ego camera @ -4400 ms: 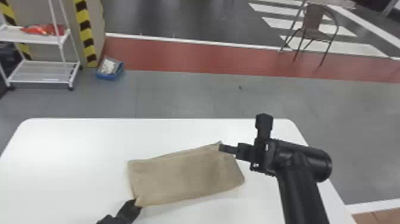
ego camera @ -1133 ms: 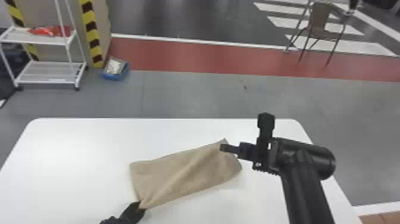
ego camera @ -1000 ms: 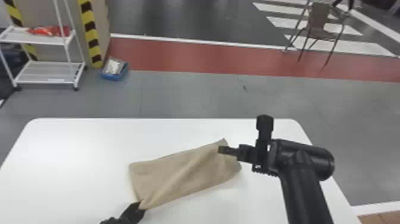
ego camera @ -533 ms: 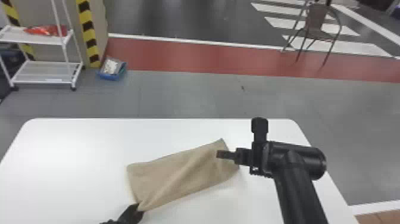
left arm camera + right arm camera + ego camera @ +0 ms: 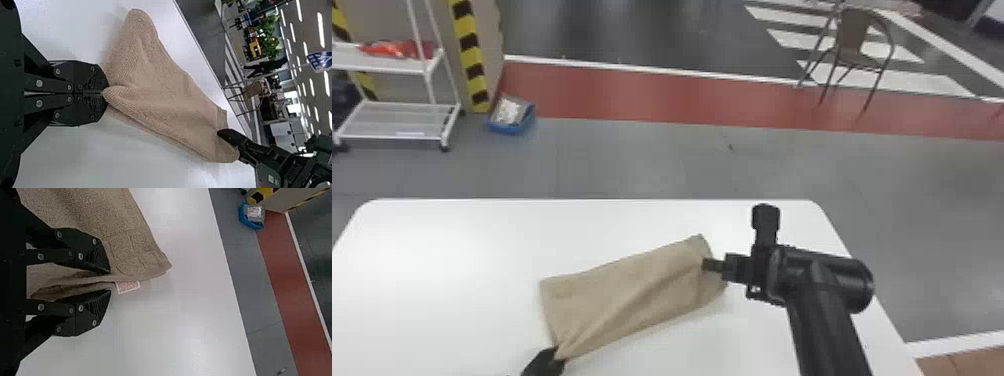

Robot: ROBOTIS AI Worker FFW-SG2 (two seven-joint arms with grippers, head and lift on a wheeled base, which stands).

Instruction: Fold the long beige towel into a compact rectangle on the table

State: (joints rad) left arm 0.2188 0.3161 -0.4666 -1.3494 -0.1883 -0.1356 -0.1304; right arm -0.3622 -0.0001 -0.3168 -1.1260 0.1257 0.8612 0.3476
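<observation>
The beige towel (image 5: 632, 295) is lying folded and creased on the white desk (image 5: 432, 250). At its near left corner, the left pincer (image 5: 558, 353) is pinching the cloth between closed tips. At its right end, the right pincer (image 5: 707, 265) is holding its fingers apart, the towel's edge running between them.

The head view's bottom edge cut off the white, round-cornered desk (image 5: 442, 240) and the black two-fingered left end effector (image 5: 558, 353), whose tips hid a pinched bit of the beige fabric towel (image 5: 632, 295). Blur left the blue plastic bin's (image 5: 504, 130) pale contents (image 5: 508, 111) unclear, possibly something bagged.
</observation>
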